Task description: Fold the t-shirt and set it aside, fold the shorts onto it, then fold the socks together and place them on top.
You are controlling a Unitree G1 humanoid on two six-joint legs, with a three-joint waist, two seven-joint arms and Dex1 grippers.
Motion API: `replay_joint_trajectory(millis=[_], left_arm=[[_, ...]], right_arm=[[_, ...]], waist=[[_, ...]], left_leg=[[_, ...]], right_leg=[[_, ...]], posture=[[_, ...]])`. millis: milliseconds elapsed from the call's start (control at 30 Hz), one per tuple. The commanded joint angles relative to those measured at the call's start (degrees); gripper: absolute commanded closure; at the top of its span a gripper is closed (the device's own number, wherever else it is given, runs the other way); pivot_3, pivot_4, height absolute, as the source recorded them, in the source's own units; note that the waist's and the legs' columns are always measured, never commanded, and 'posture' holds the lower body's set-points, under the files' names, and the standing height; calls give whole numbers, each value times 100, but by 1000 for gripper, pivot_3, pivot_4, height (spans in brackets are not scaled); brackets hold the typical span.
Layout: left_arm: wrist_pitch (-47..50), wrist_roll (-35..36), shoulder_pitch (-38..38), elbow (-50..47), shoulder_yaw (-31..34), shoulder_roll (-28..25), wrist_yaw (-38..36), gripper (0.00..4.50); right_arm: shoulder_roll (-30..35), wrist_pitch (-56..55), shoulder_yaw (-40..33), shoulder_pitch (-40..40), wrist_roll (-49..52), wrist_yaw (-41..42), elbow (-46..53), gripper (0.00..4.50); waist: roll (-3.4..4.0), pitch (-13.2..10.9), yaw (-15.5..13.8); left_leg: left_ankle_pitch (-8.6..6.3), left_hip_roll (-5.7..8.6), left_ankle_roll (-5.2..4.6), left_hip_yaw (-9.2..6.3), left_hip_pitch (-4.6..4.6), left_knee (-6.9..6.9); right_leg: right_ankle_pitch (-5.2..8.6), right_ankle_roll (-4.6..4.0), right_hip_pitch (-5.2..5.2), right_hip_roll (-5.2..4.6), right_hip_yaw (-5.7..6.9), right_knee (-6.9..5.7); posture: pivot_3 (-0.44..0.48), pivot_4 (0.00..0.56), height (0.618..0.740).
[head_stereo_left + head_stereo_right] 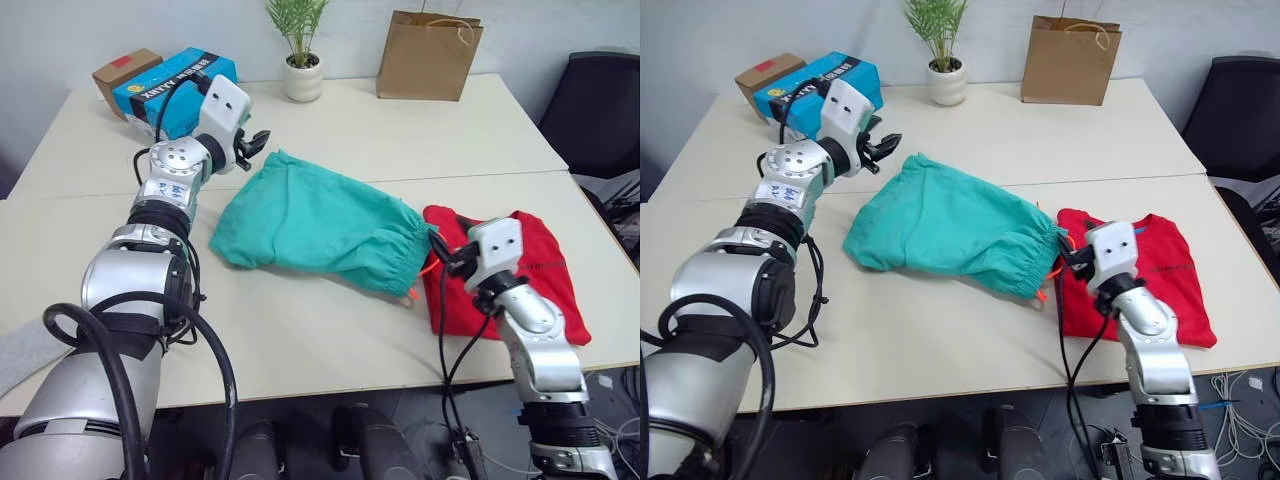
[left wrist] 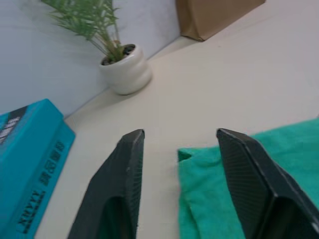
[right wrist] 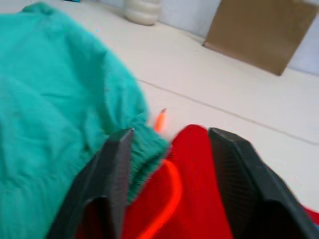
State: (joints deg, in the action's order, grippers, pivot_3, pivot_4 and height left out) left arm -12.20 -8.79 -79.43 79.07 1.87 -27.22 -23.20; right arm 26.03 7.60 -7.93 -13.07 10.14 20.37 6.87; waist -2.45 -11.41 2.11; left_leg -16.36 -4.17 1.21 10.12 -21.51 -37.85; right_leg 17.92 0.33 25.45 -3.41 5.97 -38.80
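Observation:
The teal shorts (image 1: 310,220) lie spread in the middle of the table, waistband to the right, with the orange drawstring (image 1: 413,295) trailing at their near right corner. The folded red t-shirt (image 1: 545,275) lies just right of them. My left gripper (image 1: 258,143) is open well above the table near the shorts' far left corner (image 2: 199,199), with nothing between its fingers. My right gripper (image 1: 445,255) is open over the t-shirt's left edge (image 3: 194,164), next to the waistband (image 3: 144,149). A light grey piece of fabric (image 1: 18,352) at the front left edge looks like a sock.
Along the back of the table stand a blue box (image 1: 175,85), a small cardboard box (image 1: 125,70), a potted plant (image 1: 300,60) and a brown paper bag (image 1: 428,55). A black chair (image 1: 600,100) is off the right side.

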Motion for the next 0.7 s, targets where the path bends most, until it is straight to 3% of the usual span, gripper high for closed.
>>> replay_joint_trajectory(millis=[33,100,133,233,333,400,500,700], left_arm=[[-309,-52,49,-260,-3,-442,-516,813],[-553,158,103,-350,117,-496,-1207,235],[-638,357,180,-434,208,-520,-1907,55],[-1268,1002,1084,-1308,173,-786,-4637,55],[-1508,1225,2093,-2337,-34,-1110,-5748,55],[-1421,1333,2712,-3005,-68,-1232,-5837,55],[-1481,999,3185,-3333,-222,-1256,-5330,55],[-1861,73,2904,-2582,-653,-996,-3719,55]], right_arm=[[287,-359,-28,10,279,652,776,538],[342,-567,144,40,632,1233,1091,0],[408,-436,338,94,889,1594,1343,0],[701,181,1263,311,875,2242,1895,0],[576,189,1560,275,386,1945,1656,0],[564,88,1692,214,-1,1818,1325,0],[697,-111,1827,53,-682,1675,802,0],[683,-119,1890,-333,-1283,1516,174,0]], waist=[[0,0,34],[0,0,23],[-1,0,0],[2,3,-13],[3,3,34],[0,2,40],[-7,4,-29],[-13,8,-132]], left_leg=[[3,0,6,0,3,5],[9,-1,17,0,8,16],[11,-2,21,-3,8,16],[11,-5,25,-3,14,13],[8,-35,30,4,17,1],[8,-39,30,4,18,-9],[8,-41,28,-5,12,-27],[7,-17,3,-15,6,-28]], right_leg=[[2,-4,1,1,0,-2],[6,-9,1,7,2,-4],[8,-12,1,10,3,-5],[13,-16,-4,15,1,-10],[17,-22,-4,18,1,-19],[17,-22,-3,16,-3,-34],[17,-24,-2,13,-3,-44],[14,-18,-4,-10,-3,-45]], posture=[[0,150,740],[0,150,740],[0,150,740],[0,150,740],[0,150,740],[0,150,740],[0,150,740],[0,150,740]])
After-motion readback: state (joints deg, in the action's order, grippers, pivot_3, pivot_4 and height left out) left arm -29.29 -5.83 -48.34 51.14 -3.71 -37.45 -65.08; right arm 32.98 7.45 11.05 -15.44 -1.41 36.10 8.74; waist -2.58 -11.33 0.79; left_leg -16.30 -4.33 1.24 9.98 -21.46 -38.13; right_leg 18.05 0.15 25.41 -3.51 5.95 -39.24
